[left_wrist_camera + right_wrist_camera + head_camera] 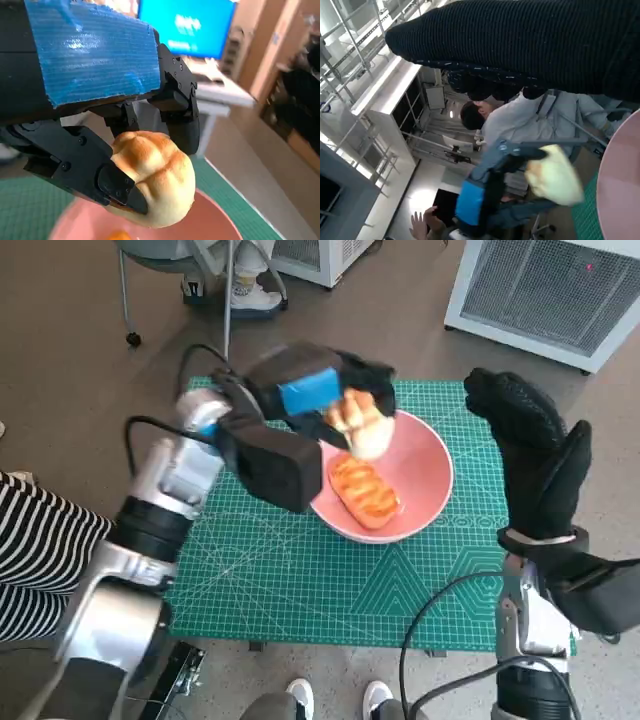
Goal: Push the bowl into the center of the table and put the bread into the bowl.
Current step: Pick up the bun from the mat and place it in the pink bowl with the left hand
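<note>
No readable text anywhere

Just blurry white marks on the blue monitor screen (187, 27) in the left wrist view, too fuzzy to make out.

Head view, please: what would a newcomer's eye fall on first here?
Most likely the pink bowl on the green cutting mat, with one glazed bread already lying in it. Right above its rim, the blue-taped left robot hand holds a pale bread roll. On the right side, the black-gloved right robot hand stands upright beside the bowl, holding nothing.
</note>
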Controlling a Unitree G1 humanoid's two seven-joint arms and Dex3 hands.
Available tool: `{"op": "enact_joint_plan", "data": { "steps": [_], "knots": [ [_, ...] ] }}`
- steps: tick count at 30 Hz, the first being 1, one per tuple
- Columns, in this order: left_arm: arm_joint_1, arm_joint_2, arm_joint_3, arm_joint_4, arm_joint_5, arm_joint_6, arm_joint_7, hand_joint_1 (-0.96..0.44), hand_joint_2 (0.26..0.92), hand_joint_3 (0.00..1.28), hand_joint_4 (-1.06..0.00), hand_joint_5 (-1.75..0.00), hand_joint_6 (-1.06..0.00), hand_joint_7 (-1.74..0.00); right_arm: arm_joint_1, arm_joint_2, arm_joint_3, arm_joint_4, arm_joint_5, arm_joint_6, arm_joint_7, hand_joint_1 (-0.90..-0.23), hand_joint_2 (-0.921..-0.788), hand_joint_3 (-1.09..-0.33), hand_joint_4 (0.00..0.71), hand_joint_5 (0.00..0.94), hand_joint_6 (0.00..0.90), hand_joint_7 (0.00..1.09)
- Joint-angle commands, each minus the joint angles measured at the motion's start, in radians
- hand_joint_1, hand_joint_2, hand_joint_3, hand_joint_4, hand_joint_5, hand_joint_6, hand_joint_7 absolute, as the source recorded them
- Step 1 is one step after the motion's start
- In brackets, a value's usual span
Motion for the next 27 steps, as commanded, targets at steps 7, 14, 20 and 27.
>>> {"op": "enact_joint_plan", "data": {
  "steps": [7, 14, 20, 27],
  "knots": [
    [-0.035, -0.036, -0.032, 0.127, 0.021, -0.033, -0.015, -0.32, 0.858, 0.01, -0.49, -0.09, -0.44, -0.27, 0.035, -0.007, -0.011, -0.028, 0.003, 0.026, -0.008, -0.719, -0.921, -0.666, 0.192, 0.001, 0.125, 0.39],
    [-0.030, -0.027, -0.039, 0.159, 0.031, -0.068, 0.003, -0.49, 0.880, 0.01, -0.32, -0.01, -0.35, -0.12, 0.029, -0.014, -0.019, -0.046, 0.003, 0.040, -0.012, -0.720, -0.921, -0.666, 0.193, 0.001, 0.124, 0.39],
    [-0.022, -0.029, -0.009, 0.177, -0.010, -0.075, -0.022, -0.58, 0.906, 0.01, -0.20, 0.00, -0.29, -0.07, 0.016, -0.022, -0.026, -0.056, 0.002, 0.051, -0.017, -0.718, -0.921, -0.666, 0.193, 0.001, 0.123, 0.39],
    [-0.011, -0.048, 0.081, 0.207, -0.171, -0.072, -0.147, -0.62, 0.919, 0.03, -0.13, 0.00, -0.24, -0.03, -0.009, -0.032, -0.031, -0.054, -0.005, 0.056, -0.024, -0.712, -0.921, -0.668, 0.194, 0.001, 0.122, 0.39]
  ]
}}
